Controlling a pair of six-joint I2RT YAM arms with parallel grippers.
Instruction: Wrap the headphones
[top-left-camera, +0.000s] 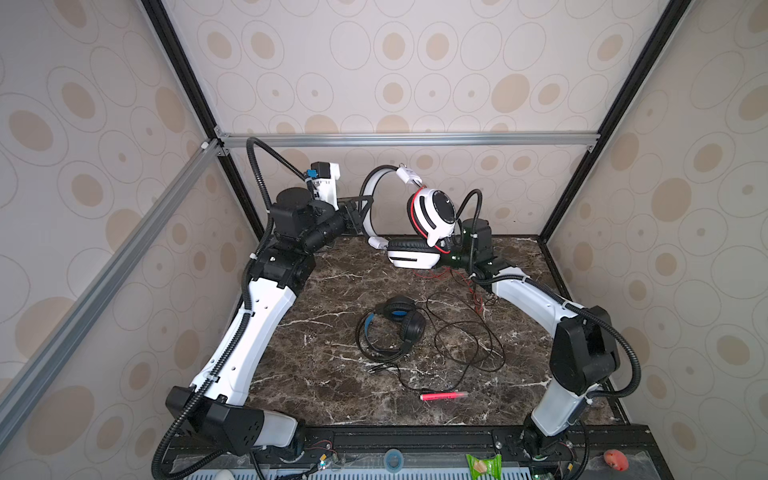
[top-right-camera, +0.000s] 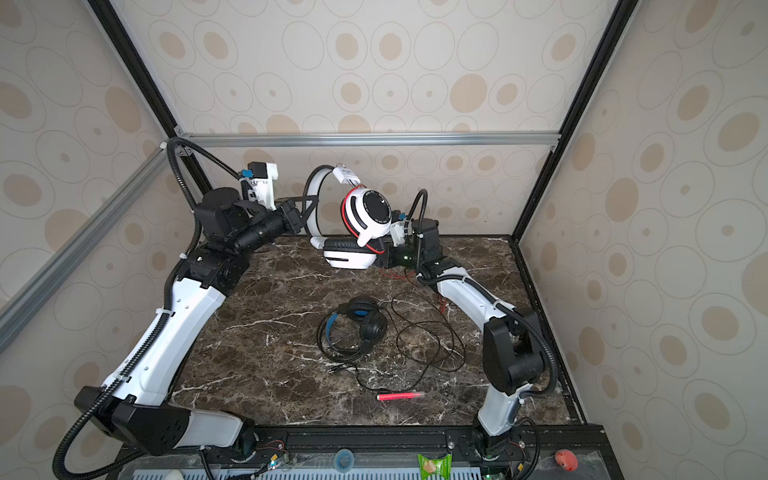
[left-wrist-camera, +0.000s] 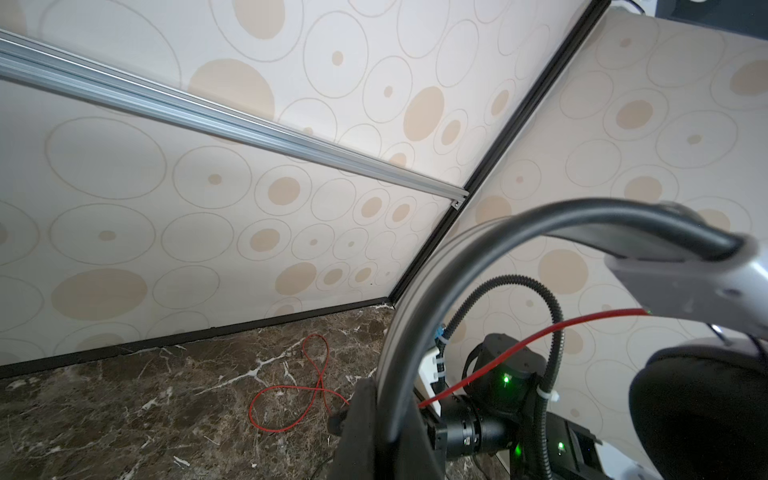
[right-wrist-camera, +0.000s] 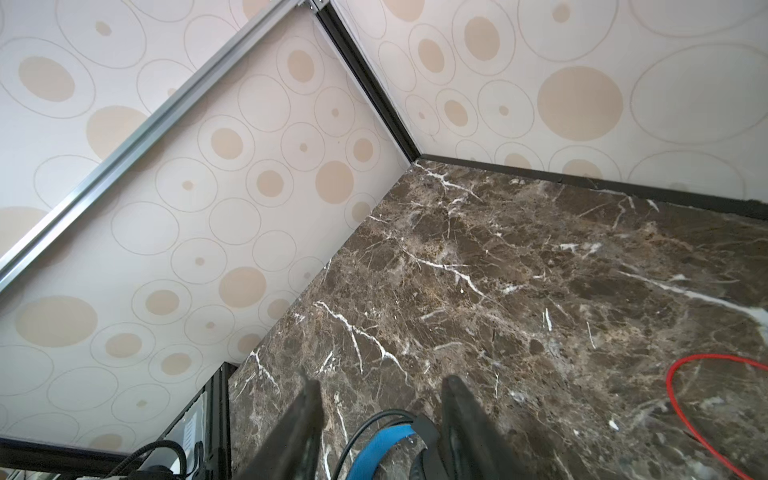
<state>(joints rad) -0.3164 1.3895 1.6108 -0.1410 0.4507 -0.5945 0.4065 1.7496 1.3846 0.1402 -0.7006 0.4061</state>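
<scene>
Step in hand, I judge: winding the cord of 1 of the 2 headsets. The left gripper (top-left-camera: 360, 211) is clamped on the smooth grey band of the white headset (top-left-camera: 434, 212), holding it sideways in the air, high above the far part of the marble-patterned tabletop (top-left-camera: 324, 374). The right gripper (right-wrist-camera: 380, 380), just beside the lower cup, stands part-open and empty. The thin, limp red cord (left-wrist-camera: 291, 399) lies loose below; next it probably needs a fine pinch. The matte black headset (top-left-camera: 395, 324) lies mid-table, its cord sprawled.

Both top views high at the front, looking down over the whole bench (top-left-camera: 332, 332), wrist views low, close, facing rear corners (right-wrist-camera: 415, 160), sharing the red cord (left-wrist-camera: 598, 319)
</scene>
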